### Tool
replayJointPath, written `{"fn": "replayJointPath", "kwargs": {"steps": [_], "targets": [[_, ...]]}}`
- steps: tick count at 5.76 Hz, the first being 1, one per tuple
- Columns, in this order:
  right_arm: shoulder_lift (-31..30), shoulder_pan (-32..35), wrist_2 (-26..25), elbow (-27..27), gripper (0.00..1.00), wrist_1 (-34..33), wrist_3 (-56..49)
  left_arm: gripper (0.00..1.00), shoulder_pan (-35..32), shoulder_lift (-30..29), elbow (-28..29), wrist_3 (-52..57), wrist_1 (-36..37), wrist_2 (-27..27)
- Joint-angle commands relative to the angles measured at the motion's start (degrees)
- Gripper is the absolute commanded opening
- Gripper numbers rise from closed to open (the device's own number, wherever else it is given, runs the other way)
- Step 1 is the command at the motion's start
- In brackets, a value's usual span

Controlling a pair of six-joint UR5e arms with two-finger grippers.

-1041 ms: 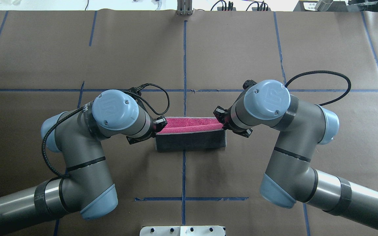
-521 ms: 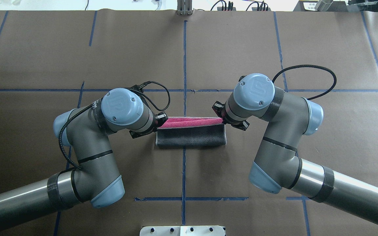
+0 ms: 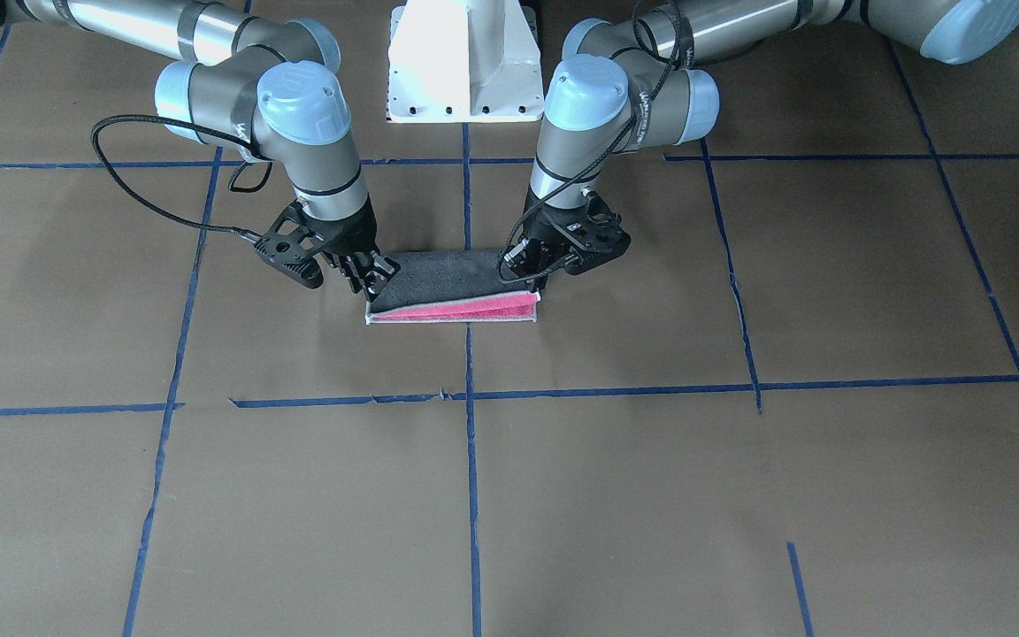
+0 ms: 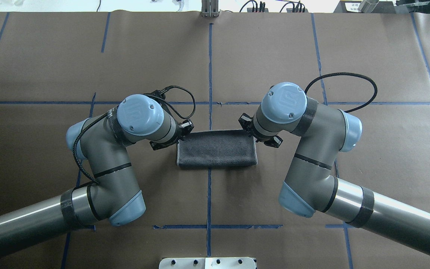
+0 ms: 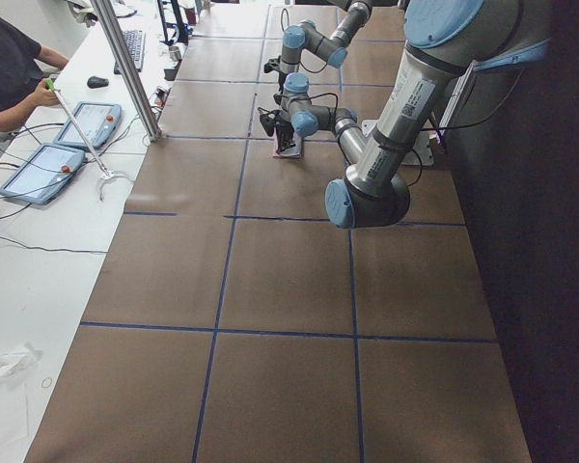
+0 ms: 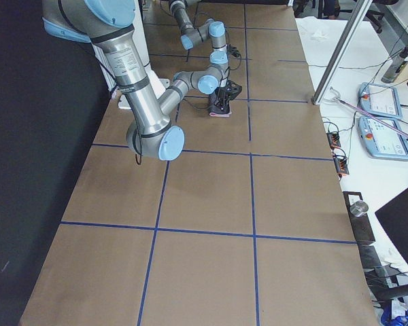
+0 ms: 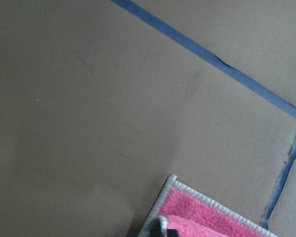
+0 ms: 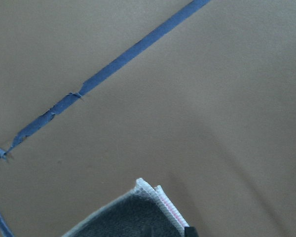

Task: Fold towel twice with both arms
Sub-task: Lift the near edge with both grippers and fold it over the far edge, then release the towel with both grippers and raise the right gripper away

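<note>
two grippers sit at the far corners of the towel (image 4: 217, 148), which lies across the blue tape line (image 4: 209, 56) at the middle of the brown table cover (image 4: 274, 56). the left gripper (image 3: 527, 270) and the right gripper (image 3: 370, 276) are each just starting to open at a corner of the upper grey layer. holding one at each end kept the flap taut so it lands square on the layer beneath. from across the table a pink wedge shows under the flap, thicker at the left gripper's end, so that corner is not fully down. half a second ago a pink strip showed from above along the far edge. now grey covers it all, and both grippers have moved a little farther from the robot. i judge the first fold nearly laid, with the release just starting and the second fold yet to come.
</note>
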Motion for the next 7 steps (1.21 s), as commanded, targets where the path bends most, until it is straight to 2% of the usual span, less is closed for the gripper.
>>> {"fn": "replayJointPath", "kwargs": {"steps": [1,3,4,5,7], "targets": [[0.6,1.9,3.4,0.1,0.83,0.5,0.0,0.73,-1.7,0.3,-0.4,0.1,-2.4,-0.4],[-2.8,4.9,9.4,5.9,0.83,0.5,-0.1,0.71,-1.1,0.7,-2.4,-0.9,-1.7,-1.8],[-6.4,7.1,11.8,9.0,0.84,0.5,-0.4,0.71,0.1,2.3,-2.7,-10.1,-1.8,-3.5],[-7.4,8.7,12.7,9.4,0.99,0.5,-0.7,0.72,1.6,2.5,-2.5,-14.6,-1.7,-3.4],[-8.4,10.0,14.4,10.1,1.00,0.5,-3.9,0.76,3.7,2.8,-2.1,-19.1,-1.7,-3.4]]}}
